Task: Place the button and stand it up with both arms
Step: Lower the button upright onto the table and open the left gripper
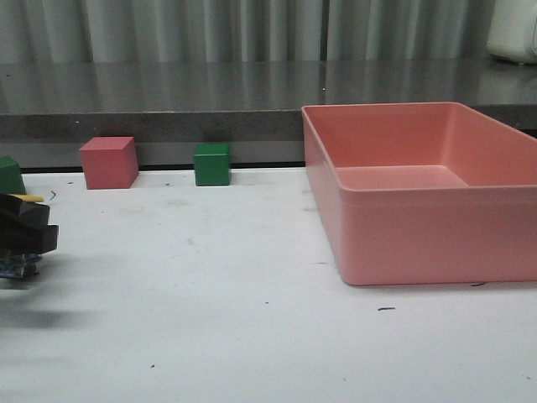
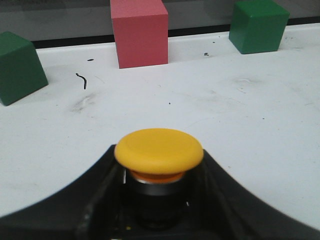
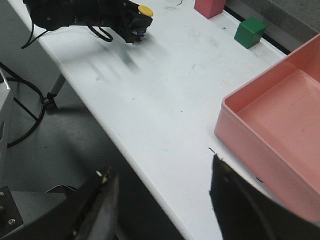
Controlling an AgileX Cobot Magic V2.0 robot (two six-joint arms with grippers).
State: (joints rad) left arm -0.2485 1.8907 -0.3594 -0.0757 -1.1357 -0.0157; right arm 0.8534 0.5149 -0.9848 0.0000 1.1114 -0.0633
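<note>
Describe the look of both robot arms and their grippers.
The left gripper is matte black with two broad, curved fingers. In the right wrist view, the left arm is black and blocky, with loose black cables. The right gripper has two dark, flat fingers.

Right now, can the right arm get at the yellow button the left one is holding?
Probably yes. The right end effector is open and off the table edge, far from the button in the left end effector; only bare white table lies between.
</note>
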